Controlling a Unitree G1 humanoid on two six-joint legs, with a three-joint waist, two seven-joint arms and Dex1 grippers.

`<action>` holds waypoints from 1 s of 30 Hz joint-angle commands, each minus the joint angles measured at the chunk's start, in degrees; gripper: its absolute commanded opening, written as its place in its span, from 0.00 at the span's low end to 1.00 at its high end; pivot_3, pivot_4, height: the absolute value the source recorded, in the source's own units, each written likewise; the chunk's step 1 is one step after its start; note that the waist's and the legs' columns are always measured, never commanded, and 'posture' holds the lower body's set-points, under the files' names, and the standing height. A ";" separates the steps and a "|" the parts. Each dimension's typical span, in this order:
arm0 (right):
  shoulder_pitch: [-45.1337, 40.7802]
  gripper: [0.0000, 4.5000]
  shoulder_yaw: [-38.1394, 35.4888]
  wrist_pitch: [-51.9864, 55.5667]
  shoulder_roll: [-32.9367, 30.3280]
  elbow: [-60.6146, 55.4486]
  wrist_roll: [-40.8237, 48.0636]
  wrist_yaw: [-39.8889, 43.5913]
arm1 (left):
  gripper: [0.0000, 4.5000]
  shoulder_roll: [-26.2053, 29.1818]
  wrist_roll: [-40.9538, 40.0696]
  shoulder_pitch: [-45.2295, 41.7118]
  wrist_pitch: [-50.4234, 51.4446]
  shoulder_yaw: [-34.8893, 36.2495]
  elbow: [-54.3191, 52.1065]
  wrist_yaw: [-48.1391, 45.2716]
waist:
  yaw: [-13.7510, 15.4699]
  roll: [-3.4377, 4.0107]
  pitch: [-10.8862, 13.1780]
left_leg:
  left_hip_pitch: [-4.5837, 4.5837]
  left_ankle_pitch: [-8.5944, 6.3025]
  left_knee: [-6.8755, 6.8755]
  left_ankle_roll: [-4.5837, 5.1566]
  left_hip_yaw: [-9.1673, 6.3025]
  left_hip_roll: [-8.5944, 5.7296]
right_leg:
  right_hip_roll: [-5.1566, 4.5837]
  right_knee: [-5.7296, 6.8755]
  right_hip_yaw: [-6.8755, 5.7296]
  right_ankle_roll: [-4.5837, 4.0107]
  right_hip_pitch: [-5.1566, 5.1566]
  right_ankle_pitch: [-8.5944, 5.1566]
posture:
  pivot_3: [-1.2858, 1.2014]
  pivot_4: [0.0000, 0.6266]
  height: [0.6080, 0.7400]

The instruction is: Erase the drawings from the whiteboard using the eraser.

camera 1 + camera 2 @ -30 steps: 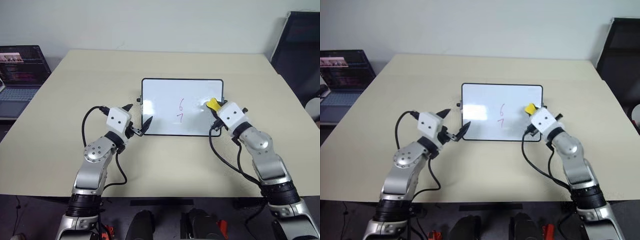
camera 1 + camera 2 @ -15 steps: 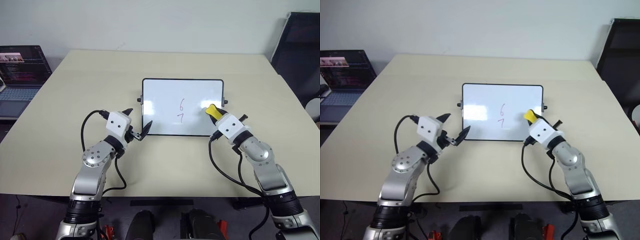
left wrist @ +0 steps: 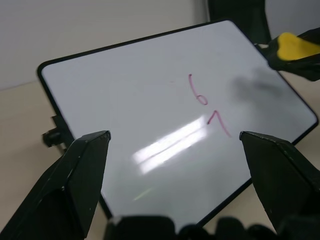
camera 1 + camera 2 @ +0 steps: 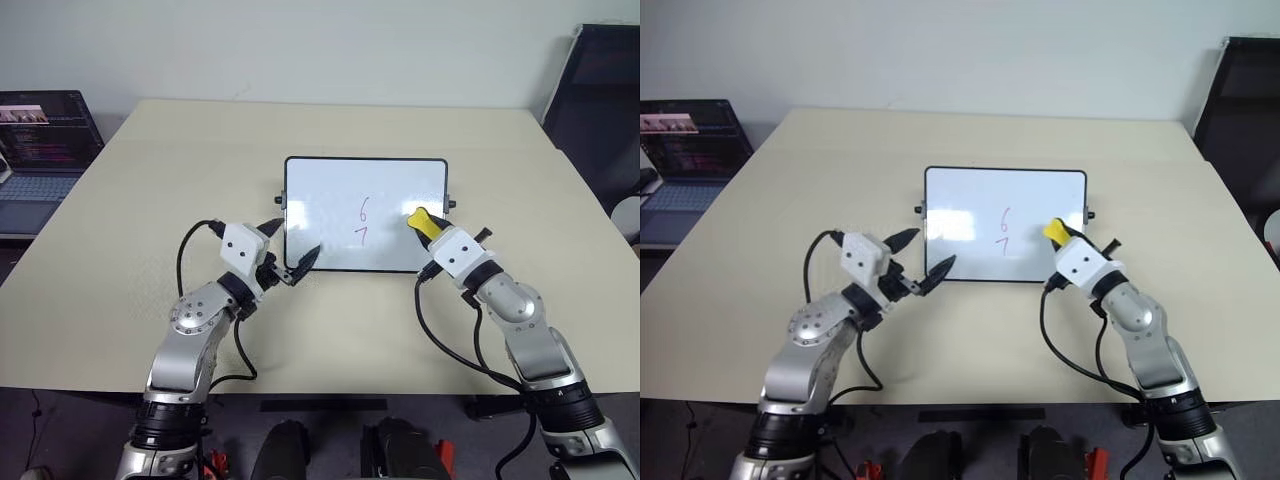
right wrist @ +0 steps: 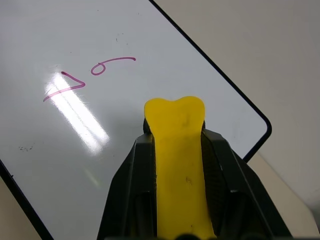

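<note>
On the small white glossy board with the thin black frame [image 4: 340, 200], you can read two hand-drawn red marker digits [image 4: 362, 222]: a "6" with a "7" directly at its 6 o'clock, stacked slightly toward 3 o'clock of the board's middle. Your wrist views give the same pair, the "6" [image 3: 198, 91] and the "7" [image 3: 218, 122] in thin reddish-pink strokes on the bare white surface. At 9 o'clock of the table, the dark open laptop screen [image 4: 45, 122] carries rows of coloured text too small for you to read. No brand or label is legible elsewhere.
</note>
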 commanded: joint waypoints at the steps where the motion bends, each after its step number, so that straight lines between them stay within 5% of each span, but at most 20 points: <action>1: -1.16 0.20 -0.79 -1.13 -0.14 -1.76 0.24 0.00 | 1.00 0.31 -1.69 0.43 0.10 0.03 -2.62 -1.01 | -0.02 0.00 0.00 | 0.01 0.00 0.00 0.00 -0.01 0.00 | 0.00 0.00 0.00 0.00 0.00 0.00 | 0.52 0.24 1.00; 17: -12.39 0.20 -1.92 5.33 4.50 -0.06 5.08 1.32 | 1.00 0.47 -1.18 1.79 -0.47 -0.97 -1.70 -1.68 | 0.01 0.00 0.00 | 0.02 0.00 0.02 0.00 -0.03 0.00 | 0.01 0.00 -0.04 -0.01 0.06 0.00 | 0.52 0.24 1.00; 30: -25.75 0.20 5.02 0.39 7.93 20.29 -0.81 -0.97 | 1.00 0.94 -0.30 1.56 -1.68 -1.22 -1.35 -1.24 | 0.02 0.00 0.00 | 0.01 0.00 0.01 0.00 -0.03 -0.01 | -0.02 0.00 -0.06 -0.02 0.06 0.01 | 0.52 0.24 1.00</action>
